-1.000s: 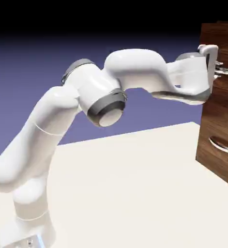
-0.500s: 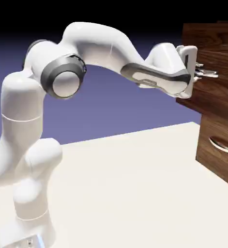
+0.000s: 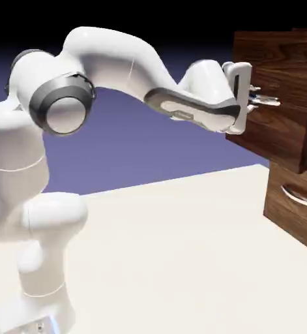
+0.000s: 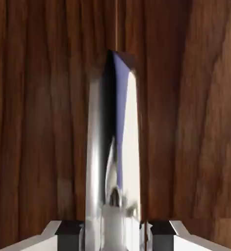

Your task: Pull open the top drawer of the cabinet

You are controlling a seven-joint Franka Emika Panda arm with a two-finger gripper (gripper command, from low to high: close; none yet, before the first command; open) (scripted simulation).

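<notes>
With its two fingertips pinching the curved silver bar handle (image 4: 129, 147), the gripper (image 3: 255, 99) is at the top drawer (image 3: 270, 98), which stands out from the cabinet (image 3: 291, 202).

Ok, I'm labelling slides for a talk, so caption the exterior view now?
Gripper closed on the handle, the top drawer standing out past the lower one.

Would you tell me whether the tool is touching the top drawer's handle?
Touching: the hand view shows the handle between the tool's two fingertips, one against each side.
</notes>
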